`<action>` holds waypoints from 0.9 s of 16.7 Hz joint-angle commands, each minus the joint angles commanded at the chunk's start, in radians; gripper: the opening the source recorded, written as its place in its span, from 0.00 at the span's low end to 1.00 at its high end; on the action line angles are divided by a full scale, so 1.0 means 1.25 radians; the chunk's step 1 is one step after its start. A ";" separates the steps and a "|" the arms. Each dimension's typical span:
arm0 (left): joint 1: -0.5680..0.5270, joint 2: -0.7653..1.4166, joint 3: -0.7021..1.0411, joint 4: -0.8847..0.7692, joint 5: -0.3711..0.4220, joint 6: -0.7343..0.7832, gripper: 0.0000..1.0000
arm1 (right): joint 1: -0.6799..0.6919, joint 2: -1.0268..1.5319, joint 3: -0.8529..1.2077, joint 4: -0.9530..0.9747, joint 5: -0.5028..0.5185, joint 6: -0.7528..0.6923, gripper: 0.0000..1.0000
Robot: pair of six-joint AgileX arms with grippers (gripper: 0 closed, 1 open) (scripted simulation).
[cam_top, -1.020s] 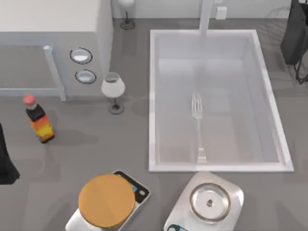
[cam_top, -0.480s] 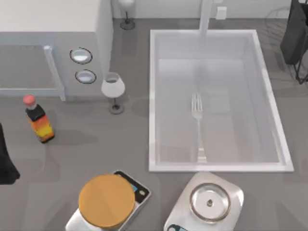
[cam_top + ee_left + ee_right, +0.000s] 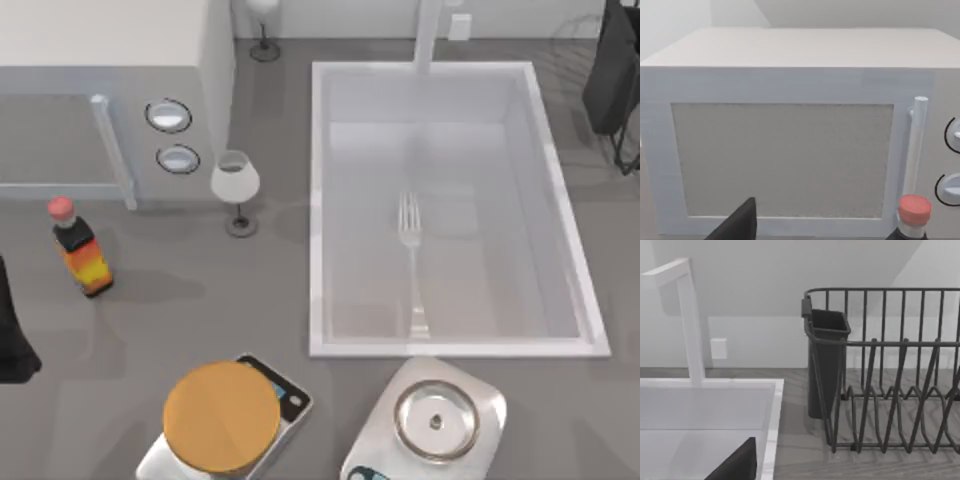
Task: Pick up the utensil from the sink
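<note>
Neither gripper has reached the work: the left arm is parked at the table's left edge, and whether either gripper's fingers are apart I cannot tell. The slim silver metal fork lies flat on the floor of the large white rectangular sink, tines toward the faucet. The pick has not begun; I judge the next move is a descent over the thin handle with fingers straddling it.

Fork in sink, ctr-right.

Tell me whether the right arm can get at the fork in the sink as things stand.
Probably yes. The fork lies alone on the floor of the sink, open from above, with nothing over it.
</note>
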 joint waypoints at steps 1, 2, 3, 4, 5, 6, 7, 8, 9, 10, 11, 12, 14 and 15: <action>0.000 0.000 0.000 0.000 0.000 0.000 1.00 | 0.000 0.000 0.000 0.000 0.000 0.000 1.00; 0.000 0.000 0.000 0.000 0.000 0.000 1.00 | 0.001 0.007 0.007 -0.004 0.000 0.001 1.00; 0.000 0.000 0.000 0.000 0.000 0.000 1.00 | 0.003 0.020 0.021 -0.012 0.000 0.005 1.00; 0.000 0.000 0.000 0.000 0.000 0.000 1.00 | 0.007 0.041 0.041 -0.024 0.000 0.010 1.00; 0.000 0.000 0.000 0.000 0.000 0.000 1.00 | 0.012 0.070 0.069 -0.041 0.000 0.016 1.00; 0.000 0.000 0.000 0.000 0.000 0.000 1.00 | 0.019 0.107 0.104 -0.062 0.000 0.025 1.00; 0.000 0.000 0.000 0.000 0.000 0.000 1.00 | 0.027 0.152 0.145 -0.088 -0.001 0.036 1.00; 0.000 0.000 0.000 0.000 0.000 0.000 1.00 | 0.036 0.203 0.192 -0.117 -0.001 0.048 1.00; 0.000 0.000 0.000 0.000 0.000 0.000 1.00 | 0.046 0.260 0.244 -0.150 -0.001 0.062 1.00; 0.000 0.000 0.000 0.000 0.000 0.000 1.00 | 0.058 0.323 0.300 -0.186 -0.001 0.078 1.00; 0.000 0.000 0.000 0.000 0.000 0.000 1.00 | 0.070 0.391 0.361 -0.225 -0.002 0.094 1.00; 0.000 0.000 0.000 0.000 0.000 0.000 1.00 | 0.083 0.465 0.427 -0.267 -0.002 0.112 1.00; 0.000 0.000 0.000 0.000 0.000 0.000 1.00 | 0.112 0.624 0.568 -0.356 -0.002 0.148 1.00; 0.000 0.000 0.000 0.000 0.000 0.000 1.00 | 0.128 0.707 0.643 -0.404 -0.002 0.167 1.00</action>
